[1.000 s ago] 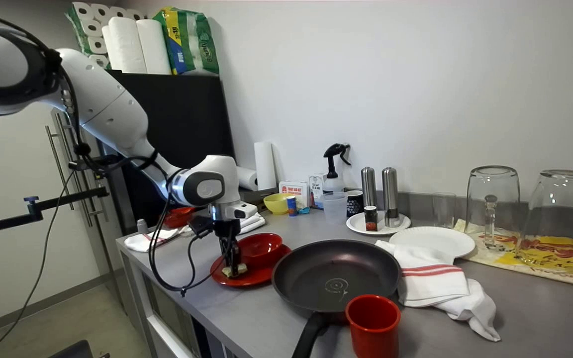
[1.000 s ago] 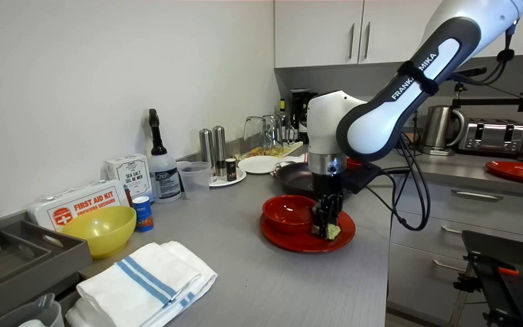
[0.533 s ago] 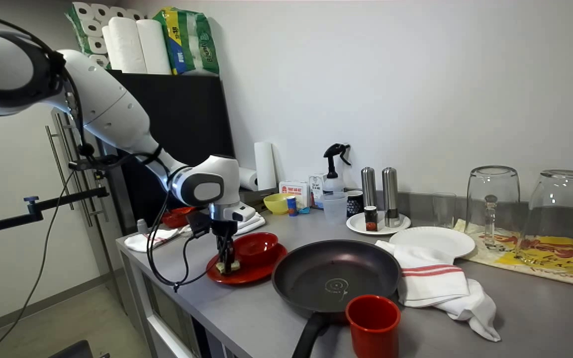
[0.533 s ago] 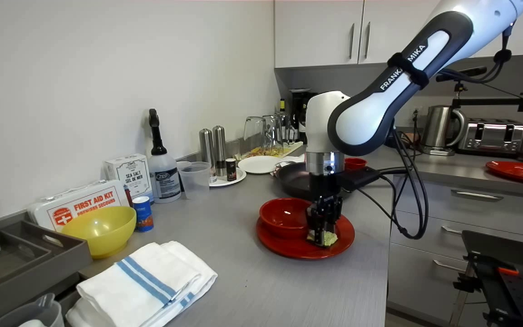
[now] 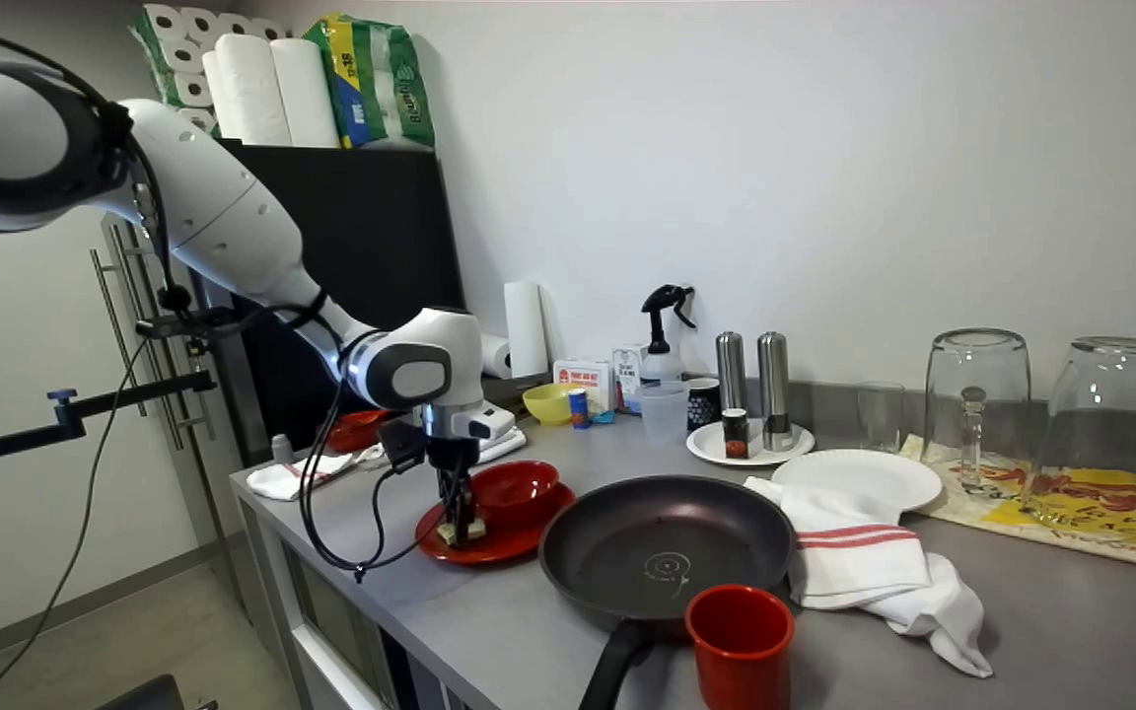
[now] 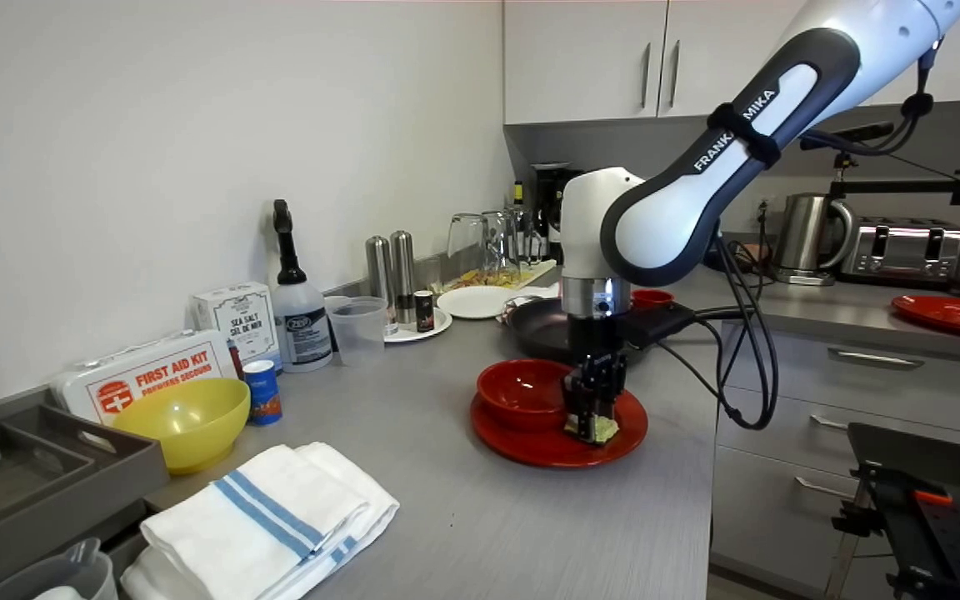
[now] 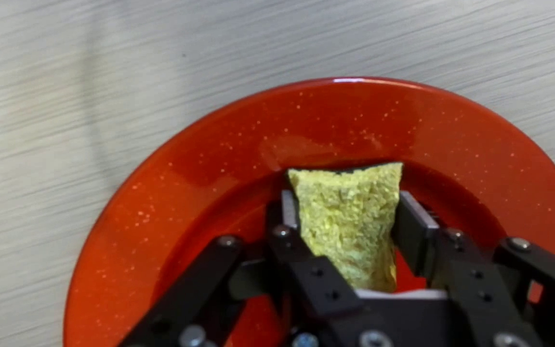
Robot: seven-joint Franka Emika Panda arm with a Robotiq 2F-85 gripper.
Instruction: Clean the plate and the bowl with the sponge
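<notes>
The gripper point(image 7: 351, 214) is holding the sponge point(image 7: 350, 226), its jaws pressing on both side edges, and the sponge is resting low in the red plate point(image 7: 133, 241) — apparently touching it — just beside the red bowl point(image 6: 522, 387) (which is itself standing on the red plate). It is looking light, soft and porous, so I am expecting it to squash and bend rather than break, and this pinch across the sides is leaving one end free for wiping. The red plate and red bowl are looking hard and likely slippery, so light pressing is probably serving better than shoving.
</notes>
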